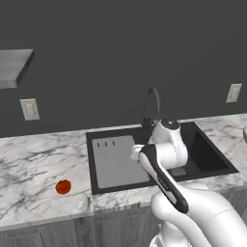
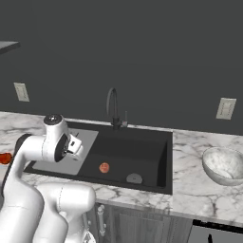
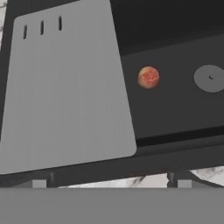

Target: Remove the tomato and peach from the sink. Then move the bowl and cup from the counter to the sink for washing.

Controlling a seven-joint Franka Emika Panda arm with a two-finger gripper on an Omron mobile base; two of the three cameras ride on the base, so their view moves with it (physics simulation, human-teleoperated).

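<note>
The peach lies alone on the sink floor, with open room between the grey panel and the drain. The gooseneck faucet stands at the back rim, above the basin.

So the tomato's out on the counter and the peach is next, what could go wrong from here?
The peach lies loose on the flat floor of the sink, beside the drain; being round, it may roll away if a finger nudges it. The gripper looks down over the grey panel, so reaching across risks clipping the panel's edge. The tomato rests near the counter's front edge and could roll off.
</note>
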